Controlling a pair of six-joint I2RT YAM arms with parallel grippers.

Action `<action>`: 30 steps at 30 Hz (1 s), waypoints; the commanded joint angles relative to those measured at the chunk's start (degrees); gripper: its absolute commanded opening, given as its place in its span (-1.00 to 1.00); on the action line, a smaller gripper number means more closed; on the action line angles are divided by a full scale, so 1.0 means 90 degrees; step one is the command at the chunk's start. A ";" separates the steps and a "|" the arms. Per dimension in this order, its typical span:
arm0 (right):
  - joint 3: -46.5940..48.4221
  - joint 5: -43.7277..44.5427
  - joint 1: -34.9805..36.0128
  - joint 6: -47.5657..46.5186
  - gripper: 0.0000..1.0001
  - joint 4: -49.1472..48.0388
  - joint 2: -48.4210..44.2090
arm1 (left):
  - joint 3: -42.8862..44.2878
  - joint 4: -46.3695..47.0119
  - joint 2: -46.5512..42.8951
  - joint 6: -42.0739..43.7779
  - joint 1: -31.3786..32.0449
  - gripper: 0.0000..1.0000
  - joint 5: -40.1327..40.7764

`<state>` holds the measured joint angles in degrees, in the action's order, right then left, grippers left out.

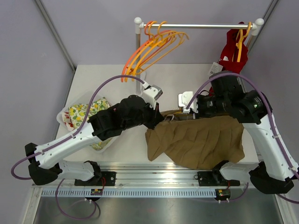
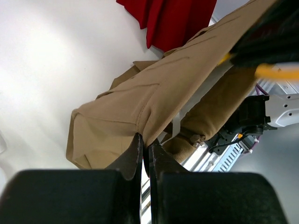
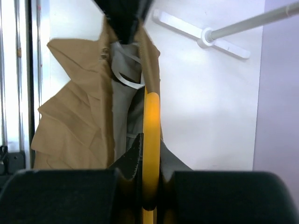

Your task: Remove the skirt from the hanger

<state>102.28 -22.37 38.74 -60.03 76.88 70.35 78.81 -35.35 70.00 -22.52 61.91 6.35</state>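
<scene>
The brown skirt (image 1: 196, 142) hangs from the two grippers over the white table (image 1: 187, 79). It is near the front edge and more to the right side. Its top band is held up between the two arms.

The left jaws are pinched tight on the edge of that band, with almost no gap between them. The right jaws are closed around the yellow hanger (image 3: 151, 121). The hanger runs inside the top of the skirt, so the skirt is not off yet.

I think the skirt is soft, light and floppy. It will sag and fold wherever nothing holds it, but it will not break. The top band is thicker and sewn flat, so it looks like the best place to grab. Thin cloth lower down would just bunch up.

The hanger is hard and smooth, so the cloth should slide along it when the two arms pull apart. A thin grey ribbon loop (image 3: 122, 77) hangs inside the skirt. It could catch on the hanger, but I cannot tell if it is hooked on.

At the back, more orange hangers (image 1: 154, 44) and a red cloth (image 1: 232, 46) hang on a rail, well away from the skirt.
</scene>
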 commanded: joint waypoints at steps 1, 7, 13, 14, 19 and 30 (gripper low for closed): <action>0.0207 -0.0354 -0.0904 0.0136 -1.00 -0.0086 -0.0433 | -0.0279 0.0052 -0.0365 0.0071 -0.0131 -1.00 0.0134; 0.0676 -0.1527 -0.1423 0.0332 -1.00 0.0217 -0.0473 | -0.0972 -0.0095 -0.0668 0.0149 -0.0336 -1.00 0.0505; 0.0580 -0.2416 -0.1775 0.0498 -1.00 0.0266 -0.0385 | -0.1227 -0.0027 -0.0863 0.0169 -0.0394 -1.00 0.0681; 0.0511 -0.2591 -0.1814 0.0527 -1.00 0.0247 -0.0375 | -0.1217 -0.0027 -0.0883 0.0178 -0.0394 -1.00 0.0681; -0.0317 -0.1950 -0.1902 0.0596 -1.00 -0.0124 -0.0482 | -0.0905 -0.0369 -0.1116 0.0344 -0.0404 -1.00 0.1120; -0.1189 -0.1226 -0.0663 0.0849 -1.00 -0.0779 -0.0014 | 0.0422 0.0471 -0.0913 -0.0183 -0.0394 -1.00 -0.0840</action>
<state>90.37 -42.54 29.54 -54.00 70.39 69.45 76.27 -34.39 61.58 -23.44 59.40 2.76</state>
